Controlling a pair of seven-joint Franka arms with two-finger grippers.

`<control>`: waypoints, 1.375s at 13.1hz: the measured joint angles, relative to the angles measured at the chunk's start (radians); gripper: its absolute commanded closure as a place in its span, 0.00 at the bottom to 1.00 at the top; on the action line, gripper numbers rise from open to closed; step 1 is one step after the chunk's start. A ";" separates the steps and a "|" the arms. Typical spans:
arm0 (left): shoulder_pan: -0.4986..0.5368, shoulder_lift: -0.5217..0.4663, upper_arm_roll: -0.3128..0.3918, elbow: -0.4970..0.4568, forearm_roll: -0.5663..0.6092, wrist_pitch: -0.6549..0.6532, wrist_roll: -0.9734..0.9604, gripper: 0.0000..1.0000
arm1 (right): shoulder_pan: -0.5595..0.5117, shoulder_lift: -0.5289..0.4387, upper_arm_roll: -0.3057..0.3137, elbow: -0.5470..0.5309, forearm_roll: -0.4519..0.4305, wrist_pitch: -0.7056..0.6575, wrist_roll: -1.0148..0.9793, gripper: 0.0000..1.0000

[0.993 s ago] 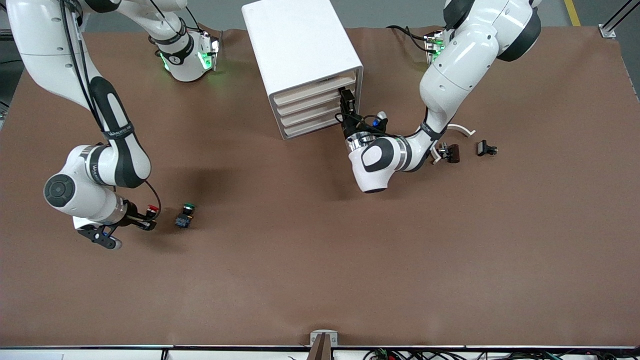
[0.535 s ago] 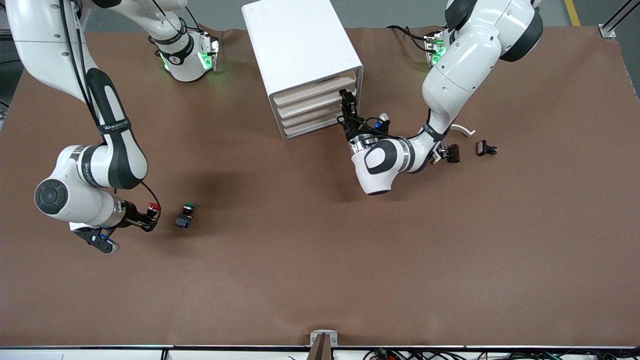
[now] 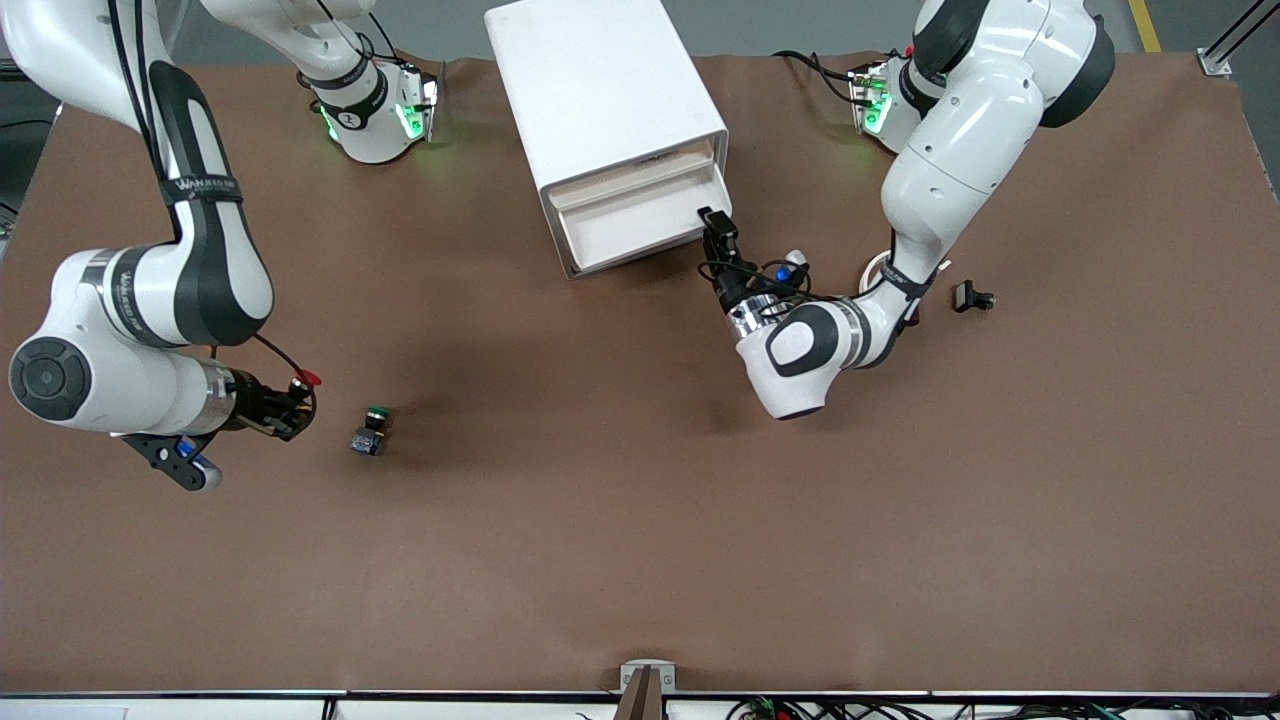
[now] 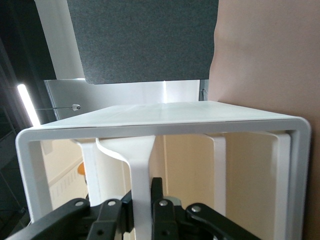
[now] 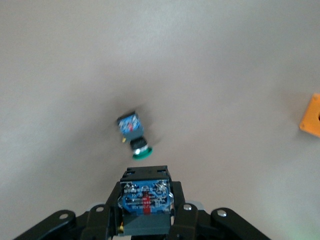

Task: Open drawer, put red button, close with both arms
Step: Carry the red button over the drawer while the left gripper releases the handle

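Observation:
The white cabinet (image 3: pixel 600 90) stands toward the robots' side of the table. Its second drawer (image 3: pixel 630 222) from the top is pulled part way out and its white tray shows, covering the lower drawers. My left gripper (image 3: pixel 714 218) is shut on the drawer's front lip at the corner toward the left arm's end. In the left wrist view (image 4: pixel 142 200) both fingers clamp the white lip (image 4: pixel 141 170). My right gripper (image 3: pixel 296 398) is shut on the red button (image 3: pixel 303 380) and holds it above the table beside the green button. The right wrist view shows its blue and black body (image 5: pixel 145 197) between the fingers.
The green-capped button (image 3: pixel 374 430) lies on the brown table near the right gripper; it also shows in the right wrist view (image 5: pixel 135 135). A small black clip (image 3: pixel 972 296) and a white ring (image 3: pixel 874 268) lie near the left arm. An orange piece (image 5: pixel 311 115) shows at the frame's edge.
The left gripper has drawn the second drawer from the top out toward the front camera. The right gripper has lifted the red button off the table, away from the green button.

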 measured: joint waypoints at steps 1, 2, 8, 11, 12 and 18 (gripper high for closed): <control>0.004 0.000 0.000 0.006 0.006 0.000 -0.002 0.92 | 0.025 -0.007 0.001 0.035 0.003 -0.055 0.049 1.00; 0.007 0.000 0.000 0.010 0.011 0.000 -0.003 0.92 | 0.052 -0.015 0.002 0.065 0.010 -0.104 0.105 1.00; 0.069 0.001 -0.002 0.068 0.050 -0.009 -0.011 0.90 | 0.227 -0.122 0.005 0.103 0.062 -0.232 0.433 1.00; 0.083 0.002 -0.003 0.074 0.055 -0.010 -0.011 0.77 | 0.314 -0.192 0.006 0.104 0.067 -0.274 0.602 1.00; 0.086 0.002 -0.002 0.077 0.061 -0.011 -0.010 0.55 | 0.350 -0.211 0.007 0.104 0.068 -0.278 0.671 1.00; 0.127 0.001 -0.002 0.098 0.084 -0.083 0.001 0.00 | 0.601 -0.241 0.009 0.115 0.067 -0.257 1.066 1.00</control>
